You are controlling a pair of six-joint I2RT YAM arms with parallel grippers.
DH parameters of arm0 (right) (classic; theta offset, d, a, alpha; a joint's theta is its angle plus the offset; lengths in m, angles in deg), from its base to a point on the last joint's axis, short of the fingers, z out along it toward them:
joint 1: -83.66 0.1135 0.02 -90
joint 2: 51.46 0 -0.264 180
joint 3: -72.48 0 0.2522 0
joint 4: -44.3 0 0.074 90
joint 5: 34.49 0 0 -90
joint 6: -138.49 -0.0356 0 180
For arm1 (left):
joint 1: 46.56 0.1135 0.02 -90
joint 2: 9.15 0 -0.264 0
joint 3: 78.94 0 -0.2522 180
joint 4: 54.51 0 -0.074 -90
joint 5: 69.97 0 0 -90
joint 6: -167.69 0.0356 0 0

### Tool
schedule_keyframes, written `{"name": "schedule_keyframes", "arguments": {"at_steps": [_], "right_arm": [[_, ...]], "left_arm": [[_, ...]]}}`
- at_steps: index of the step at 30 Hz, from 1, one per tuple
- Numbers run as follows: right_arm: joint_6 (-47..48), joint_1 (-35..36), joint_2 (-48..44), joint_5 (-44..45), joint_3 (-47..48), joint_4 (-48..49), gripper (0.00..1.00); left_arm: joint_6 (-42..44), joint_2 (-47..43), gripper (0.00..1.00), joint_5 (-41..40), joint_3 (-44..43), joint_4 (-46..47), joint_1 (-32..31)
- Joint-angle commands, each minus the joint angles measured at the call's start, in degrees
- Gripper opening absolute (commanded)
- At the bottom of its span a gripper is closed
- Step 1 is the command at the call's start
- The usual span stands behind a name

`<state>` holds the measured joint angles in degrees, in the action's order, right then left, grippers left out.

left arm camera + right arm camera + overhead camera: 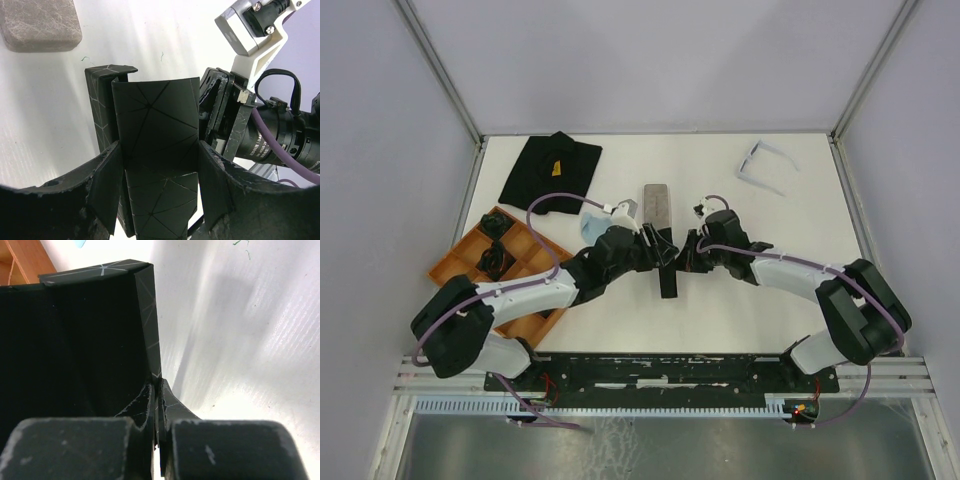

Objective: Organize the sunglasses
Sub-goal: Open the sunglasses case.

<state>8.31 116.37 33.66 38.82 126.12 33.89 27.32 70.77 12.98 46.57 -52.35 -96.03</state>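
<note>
The pale-framed sunglasses (765,165) lie open at the far right of the table, away from both arms. The black-framed sunglasses cannot be made out; dark items (496,252) lie in the orange tray, too small to tell. Both grippers meet at a black oblong case (667,270) with pale line markings at the table's middle. My left gripper (655,250) straddles its folded panel (155,130), fingers pressed on both edges (160,150). My right gripper (688,250) is shut on the case's thin side wall (150,330), pads pinching it (159,385).
A grey case (657,205) lies just beyond the black one, also in the left wrist view (40,25). A light blue cloth (590,225) lies by the left arm. A black cloth pouch (550,170) sits far left. The orange divided tray (455,265) stands at the left edge.
</note>
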Motion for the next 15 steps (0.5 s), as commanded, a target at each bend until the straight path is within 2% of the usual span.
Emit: {"name": "schedule_keyframes", "arguments": {"at_steps": [1,10,15], "right_arm": [[3.59,-0.69,-1.65,3.88,3.44,-3.74,0.0],[10.63,-0.69,-3.75,8.25,8.54,-14.26,0.0],[12.24,-0.64,-4.25,10.09,10.18,-16.97,0.0]], "left_arm": [[0.4,-3.1,0.49,-3.35,1.75,-1.42,1.05],[3.44,-6.44,0.53,-7.58,3.79,-5.53,1.09],[4.52,-6.97,0.58,-8.72,3.64,-6.98,1.15]]}}
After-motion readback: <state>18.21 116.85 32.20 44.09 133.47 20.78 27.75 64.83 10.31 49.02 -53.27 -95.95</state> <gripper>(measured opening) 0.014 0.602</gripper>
